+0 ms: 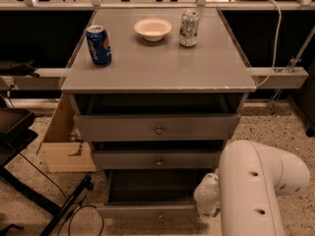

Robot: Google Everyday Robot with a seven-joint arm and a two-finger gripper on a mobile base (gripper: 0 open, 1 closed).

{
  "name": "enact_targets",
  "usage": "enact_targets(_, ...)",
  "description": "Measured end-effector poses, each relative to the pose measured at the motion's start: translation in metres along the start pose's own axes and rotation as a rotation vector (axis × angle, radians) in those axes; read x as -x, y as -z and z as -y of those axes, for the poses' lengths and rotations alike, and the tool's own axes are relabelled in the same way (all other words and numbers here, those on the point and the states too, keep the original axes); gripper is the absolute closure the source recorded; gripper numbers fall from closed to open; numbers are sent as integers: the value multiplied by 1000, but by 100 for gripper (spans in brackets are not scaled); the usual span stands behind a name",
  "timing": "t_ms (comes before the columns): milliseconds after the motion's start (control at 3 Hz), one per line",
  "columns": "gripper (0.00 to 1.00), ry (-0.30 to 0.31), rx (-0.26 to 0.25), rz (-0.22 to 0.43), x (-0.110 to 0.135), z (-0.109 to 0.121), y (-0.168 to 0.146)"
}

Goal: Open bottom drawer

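The bottom drawer [147, 211] stands pulled out toward the camera.
Its long front runs left to right, knob [160, 214] facing outward; the jaws are at its right end under the white arm [256, 191], and I cannot tell whether they are open.

One camera, set high in front of the grey cabinet [157, 70], facing steeply down and close, white arm [256, 191] crowding the lower right, gripper [206, 201] low at the bottom drawer [147, 211]

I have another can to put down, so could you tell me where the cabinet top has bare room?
The front half of the cabinet top is bare, from the blue can across to the right edge. The back is crowded: bowl and silver can. The gripper sits low, beside the open bottom drawer.
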State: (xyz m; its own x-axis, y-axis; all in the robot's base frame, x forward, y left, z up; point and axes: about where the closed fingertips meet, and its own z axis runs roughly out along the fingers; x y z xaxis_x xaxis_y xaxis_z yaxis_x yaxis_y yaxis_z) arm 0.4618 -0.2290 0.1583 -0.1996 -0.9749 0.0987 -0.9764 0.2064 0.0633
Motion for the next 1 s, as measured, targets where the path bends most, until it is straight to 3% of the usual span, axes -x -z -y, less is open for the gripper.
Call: enact_targets(1000, 100, -6, 10, 4, 1, 7, 1)
